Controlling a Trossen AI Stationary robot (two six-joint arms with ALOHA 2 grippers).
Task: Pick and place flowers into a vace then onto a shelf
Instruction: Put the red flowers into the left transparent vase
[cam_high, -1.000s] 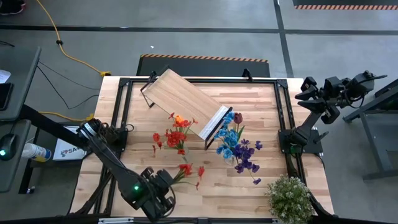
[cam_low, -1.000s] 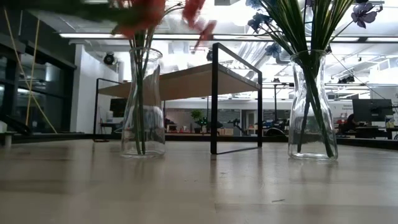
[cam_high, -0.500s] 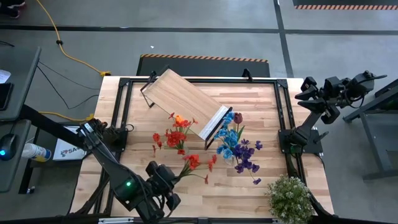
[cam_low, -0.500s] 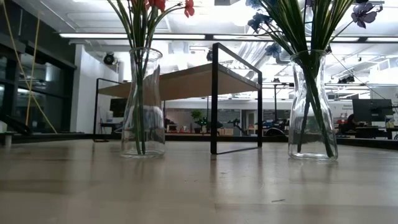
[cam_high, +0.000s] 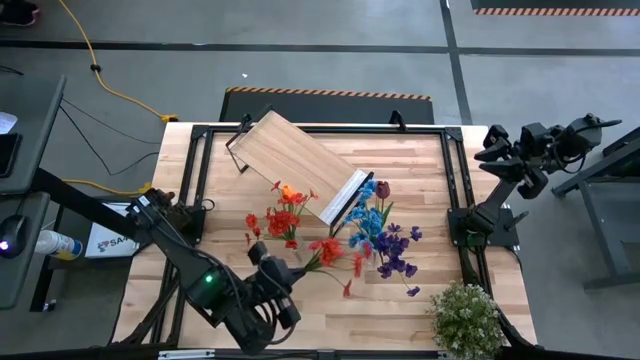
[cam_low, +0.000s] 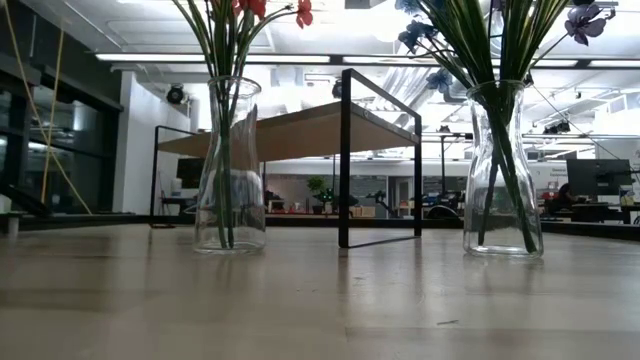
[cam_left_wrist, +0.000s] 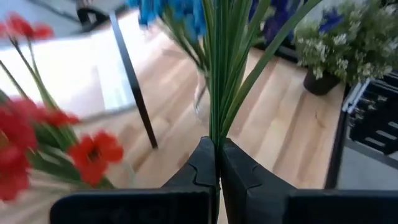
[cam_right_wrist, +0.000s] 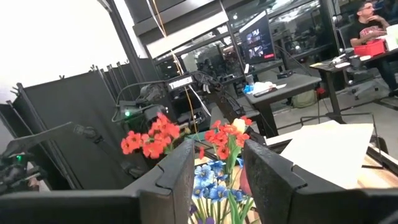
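Flowers (cam_high: 330, 252) with red heads hang above the table (cam_high: 420, 300), stems clenched in the left gripper (cam_left_wrist: 217, 163). Right gripper (cam_right_wrist: 216, 163) waits off the table's right edge, fingers apart around nothing.

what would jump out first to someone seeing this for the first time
Most striking is the left pincer, shut on a bunch of red flowers held over the table's middle, between two glass vases: one with red and orange flowers, one with blue and purple flowers. Behind them the shelf lies askew on the tabletop.
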